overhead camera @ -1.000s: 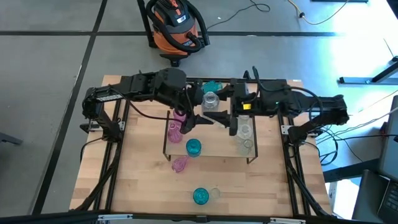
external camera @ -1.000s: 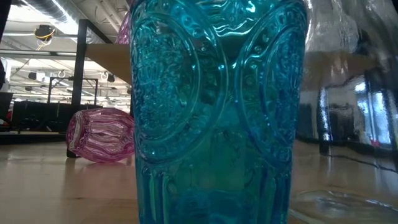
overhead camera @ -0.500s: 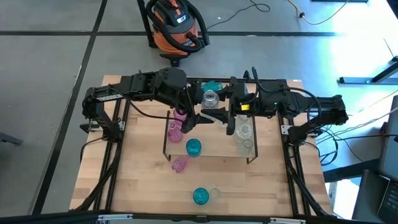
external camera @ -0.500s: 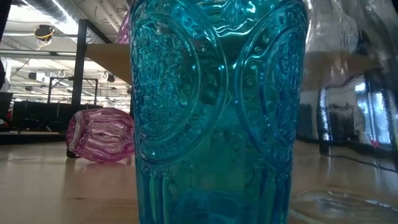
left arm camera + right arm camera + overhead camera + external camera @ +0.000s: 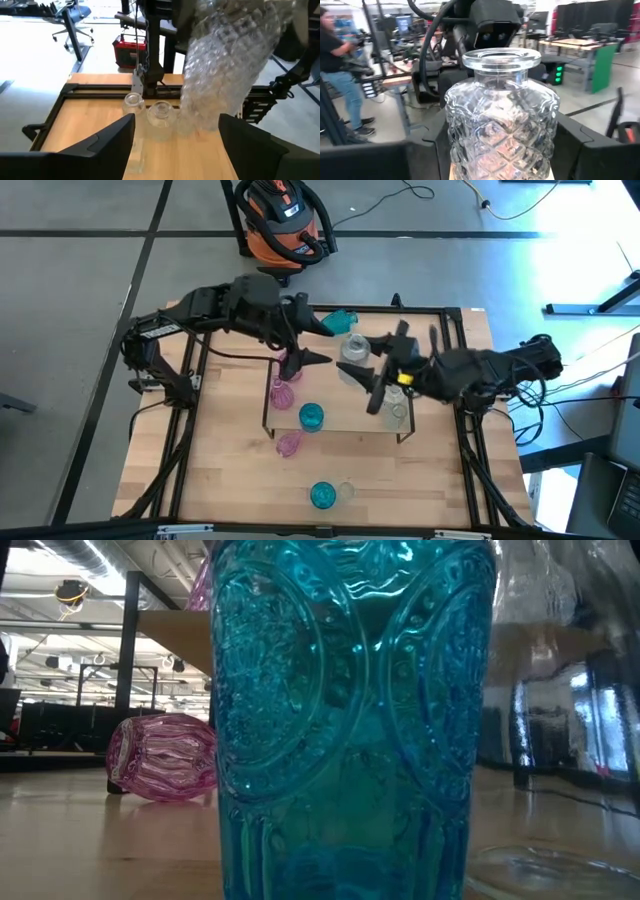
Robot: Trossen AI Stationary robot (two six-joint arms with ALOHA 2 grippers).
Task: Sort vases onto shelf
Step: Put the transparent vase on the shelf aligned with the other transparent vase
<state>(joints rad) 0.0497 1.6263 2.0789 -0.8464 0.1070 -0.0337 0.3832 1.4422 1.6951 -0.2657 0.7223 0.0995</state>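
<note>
R fingers (image 5: 362, 379) clamp clear vase (image 5: 353, 349) above shelf (image 5: 345, 420); L fingers (image 5: 312, 340) spread, empty.

We see a workshop-like lab: desks with monitors (image 5: 400, 22) (a person (image 5: 337, 65) nearby), exposed ceiling ducts (image 5: 90, 560), shop vacuum (image 5: 285, 220).

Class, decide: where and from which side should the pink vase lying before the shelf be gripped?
Probably from above, fingers closing across the pink vase's ribbed belly. It lies on its side on the table, belly uppermost and clear of neighbours, and might roll if pushed sideways.
</note>
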